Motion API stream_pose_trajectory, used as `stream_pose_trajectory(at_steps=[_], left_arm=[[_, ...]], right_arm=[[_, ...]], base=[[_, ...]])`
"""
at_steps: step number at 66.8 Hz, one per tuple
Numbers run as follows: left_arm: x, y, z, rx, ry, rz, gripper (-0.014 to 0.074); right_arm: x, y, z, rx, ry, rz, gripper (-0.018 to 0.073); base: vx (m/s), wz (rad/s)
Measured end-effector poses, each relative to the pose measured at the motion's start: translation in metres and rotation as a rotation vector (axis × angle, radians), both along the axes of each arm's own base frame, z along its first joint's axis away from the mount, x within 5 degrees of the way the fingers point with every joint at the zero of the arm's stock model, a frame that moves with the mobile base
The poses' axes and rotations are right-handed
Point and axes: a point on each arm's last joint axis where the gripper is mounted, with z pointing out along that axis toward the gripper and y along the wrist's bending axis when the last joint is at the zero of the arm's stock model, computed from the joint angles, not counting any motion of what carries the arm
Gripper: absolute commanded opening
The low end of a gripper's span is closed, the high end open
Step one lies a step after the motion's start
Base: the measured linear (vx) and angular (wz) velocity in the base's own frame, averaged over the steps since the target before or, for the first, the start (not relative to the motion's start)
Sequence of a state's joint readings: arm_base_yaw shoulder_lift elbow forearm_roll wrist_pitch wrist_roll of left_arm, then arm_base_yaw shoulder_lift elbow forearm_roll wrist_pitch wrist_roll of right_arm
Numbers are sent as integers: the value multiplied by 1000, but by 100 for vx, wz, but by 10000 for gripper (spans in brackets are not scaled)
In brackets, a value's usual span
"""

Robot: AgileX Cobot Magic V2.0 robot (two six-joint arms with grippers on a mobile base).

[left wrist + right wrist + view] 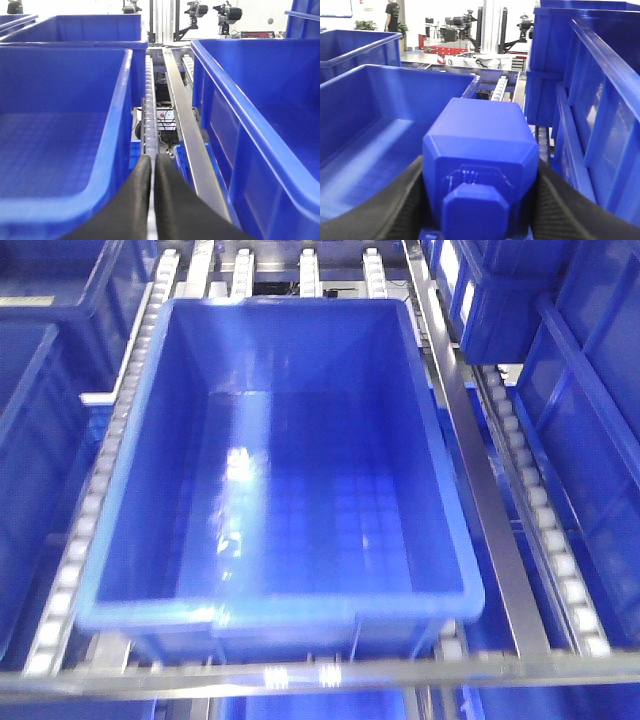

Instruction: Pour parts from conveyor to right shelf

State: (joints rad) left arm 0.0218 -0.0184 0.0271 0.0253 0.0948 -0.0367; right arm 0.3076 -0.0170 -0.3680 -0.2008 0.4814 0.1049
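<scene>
The right gripper (481, 212) clamps one part (480, 145), not yet dropped into the empty bin (367, 117) at ten o'clock, while the left gripper (152, 197) is pinched closed on nothing.

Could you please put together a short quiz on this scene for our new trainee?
1. True or false: the right gripper is shut on a part.
2. The left gripper is: A open; B shut on nothing; C shut on a part.
3. Fill in: in the front view, the middle bin holds ____ parts.
Key: 1 true; 2 B; 3 no.
</scene>
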Motion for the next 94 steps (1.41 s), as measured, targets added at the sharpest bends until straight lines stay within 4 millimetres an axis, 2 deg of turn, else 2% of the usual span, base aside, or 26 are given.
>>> stream_pose_trajectory(at_steps=[41, 94], left_arm=[[0, 0, 0, 0, 0, 0, -6], [0, 0, 0, 0, 0, 0, -6]], right_arm=[[0, 0, 0, 0, 0, 0, -8], [0, 0, 0, 0, 0, 0, -8]], base=[[15, 1], [3, 3]])
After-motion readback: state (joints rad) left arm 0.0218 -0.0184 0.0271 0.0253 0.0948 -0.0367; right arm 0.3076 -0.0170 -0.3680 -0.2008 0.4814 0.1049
